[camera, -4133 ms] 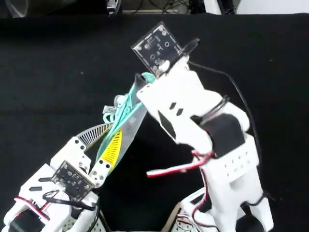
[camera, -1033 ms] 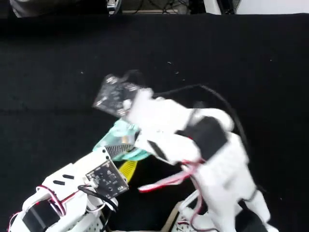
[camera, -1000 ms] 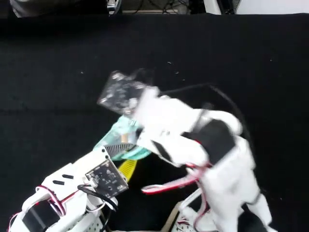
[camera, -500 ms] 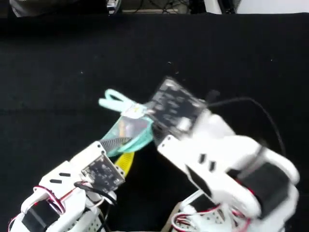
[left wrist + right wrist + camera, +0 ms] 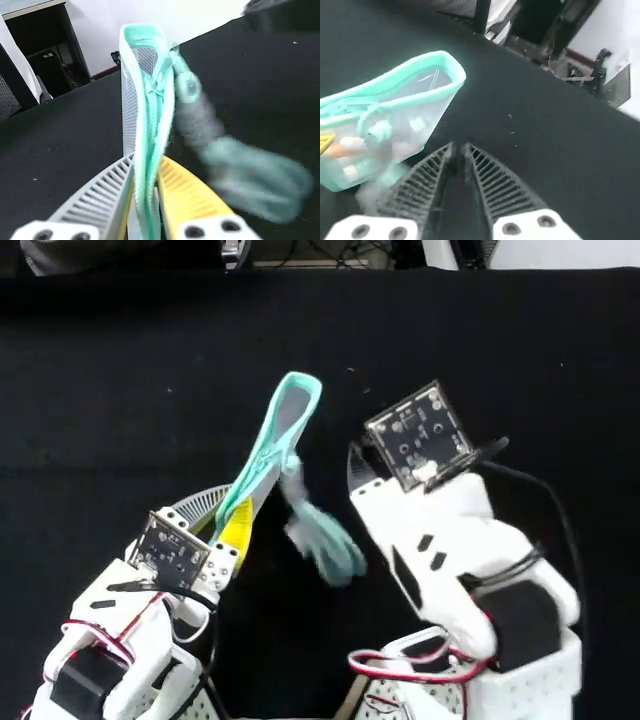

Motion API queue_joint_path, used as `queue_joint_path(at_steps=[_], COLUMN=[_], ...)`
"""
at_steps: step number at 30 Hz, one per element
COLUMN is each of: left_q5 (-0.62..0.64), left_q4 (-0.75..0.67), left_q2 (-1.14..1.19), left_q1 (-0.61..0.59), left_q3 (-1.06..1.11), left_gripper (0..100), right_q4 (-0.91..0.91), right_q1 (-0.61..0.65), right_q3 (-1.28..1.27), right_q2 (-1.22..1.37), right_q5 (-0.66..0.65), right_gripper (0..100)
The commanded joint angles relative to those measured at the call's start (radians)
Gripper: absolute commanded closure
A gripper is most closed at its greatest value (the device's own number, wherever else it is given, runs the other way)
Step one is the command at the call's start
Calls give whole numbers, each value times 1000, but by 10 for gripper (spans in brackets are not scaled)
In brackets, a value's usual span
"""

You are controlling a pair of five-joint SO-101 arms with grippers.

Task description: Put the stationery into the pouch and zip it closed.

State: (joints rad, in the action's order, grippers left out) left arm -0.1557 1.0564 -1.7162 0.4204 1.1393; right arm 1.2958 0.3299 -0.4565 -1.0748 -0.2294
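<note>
"Over the black table [image 5: 110, 390], how many pouches?"
"One teal mesh pouch [image 5: 272, 445], raised edge-on. The left gripper [image 5: 232, 525] pinches its lower end, one finger on each side. One teal strap [image 5: 322, 535] hangs from it, blurred."
"And the right gripper [image 5: 356, 468]?"
"Near the pouch but apart from it, fingers pressed together on nothing."
"The stationery [image 5: 351, 145]?"
"Inside the pouch. White and orange pieces show through the mesh, too blurred to count."

Pouch [image 5: 268, 450] sat between the fingers of left gripper [image 5: 238, 508], above table [image 5: 120, 390]. Right gripper [image 5: 357, 472] was just right of pouch, apart.
</note>
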Motion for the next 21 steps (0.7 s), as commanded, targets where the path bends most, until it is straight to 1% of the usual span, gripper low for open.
queue_joint_path(at_steps=[1, 2, 4, 5, 6, 8, 10, 12, 14, 21], left_q5=[5, 3, 3, 2, 2, 2, 2, 2, 2, 2], left_q4=[-29, -29, -29, -29, -29, -29, -29, -28, -28, -26], left_q2=[2, 2, 2, 2, 2, 2, 2, 2, 2, 2], left_q1=[-19, -19, -19, -18, -18, -18, -19, -19, -19, -19], left_q3=[-4, -2, -1, -1, -1, 1, 1, 1, 1, 2], left_gripper=[971, 971, 971, 971, 971, 971, 971, 971, 971, 971], right_q4=[-51, -28, 44, 78, 109, 153, 149, 89, 3, -247], right_q1=[-11, -9, -8, 5, 35, 118, 206, 247, 247, 253], right_q3=[-39, -31, 2, 21, 35, 44, 36, 5, -47, -219], right_q2=[-45, -58, -71, -76, -77, -76, -74, -74, -74, -76], right_q5=[14, 14, 15, 15, 15, 15, 25, 60, 78, 78], right_gripper=[973, 941, 845, 799, 775, 784, 798, 801, 801, 801])
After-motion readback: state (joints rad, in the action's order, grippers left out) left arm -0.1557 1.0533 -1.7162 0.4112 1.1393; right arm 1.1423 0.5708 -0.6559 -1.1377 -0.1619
